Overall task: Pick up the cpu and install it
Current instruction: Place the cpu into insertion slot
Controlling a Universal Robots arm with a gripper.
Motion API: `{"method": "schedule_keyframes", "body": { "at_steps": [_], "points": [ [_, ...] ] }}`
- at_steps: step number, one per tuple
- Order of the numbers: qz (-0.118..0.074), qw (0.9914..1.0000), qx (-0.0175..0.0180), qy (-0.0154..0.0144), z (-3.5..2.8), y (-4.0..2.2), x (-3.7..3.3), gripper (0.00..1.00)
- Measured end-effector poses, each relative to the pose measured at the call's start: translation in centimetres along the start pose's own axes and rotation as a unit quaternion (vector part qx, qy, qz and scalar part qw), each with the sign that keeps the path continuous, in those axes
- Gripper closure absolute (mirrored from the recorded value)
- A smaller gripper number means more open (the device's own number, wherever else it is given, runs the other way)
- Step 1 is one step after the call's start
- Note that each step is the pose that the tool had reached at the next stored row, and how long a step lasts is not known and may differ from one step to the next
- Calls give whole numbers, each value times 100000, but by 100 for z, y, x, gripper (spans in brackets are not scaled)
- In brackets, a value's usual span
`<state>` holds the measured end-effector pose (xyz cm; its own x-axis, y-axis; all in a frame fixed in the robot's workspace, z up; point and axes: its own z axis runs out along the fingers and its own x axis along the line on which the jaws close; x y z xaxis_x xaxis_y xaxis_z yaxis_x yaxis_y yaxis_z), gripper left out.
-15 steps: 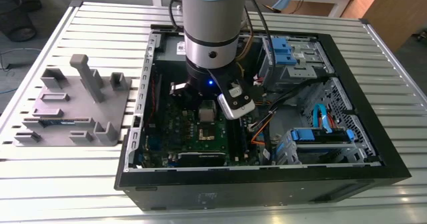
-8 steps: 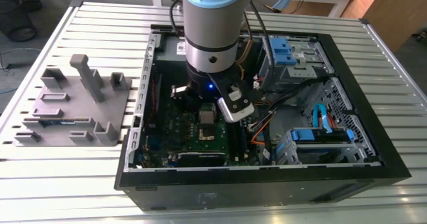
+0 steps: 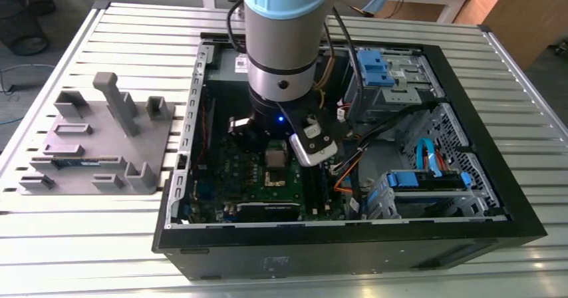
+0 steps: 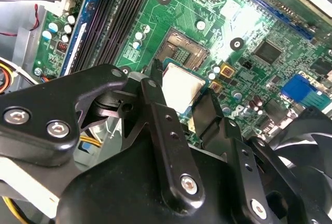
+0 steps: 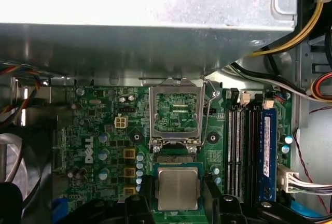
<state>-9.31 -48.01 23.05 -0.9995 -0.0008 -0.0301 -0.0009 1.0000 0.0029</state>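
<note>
The cpu (image 5: 178, 186), a small flat square chip with a silvery metal top and a thin dark rim, sat pinched between the two black fingers (image 5: 136, 207) of the gripper (image 5: 178, 202), over the green motherboard (image 5: 104, 130) and just beside the open metal-framed socket (image 5: 175, 116); whether it touched the board could not be told. In the exterior view, the grey and light-blue arm (image 3: 282, 38) reached down into the open black computer case (image 3: 355, 243) on the slatted metal table (image 3: 89, 245), with a grey moulded parts holder (image 3: 98, 145) well apart at the exterior view's left.
</note>
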Motion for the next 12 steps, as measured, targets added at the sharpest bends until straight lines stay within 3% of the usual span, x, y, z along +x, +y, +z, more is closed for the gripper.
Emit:
{"method": "schedule_keyframes", "body": {
  "at_steps": [12],
  "points": [
    [2,100000,302,-2,45,-24,-9,53]
  ]
}}
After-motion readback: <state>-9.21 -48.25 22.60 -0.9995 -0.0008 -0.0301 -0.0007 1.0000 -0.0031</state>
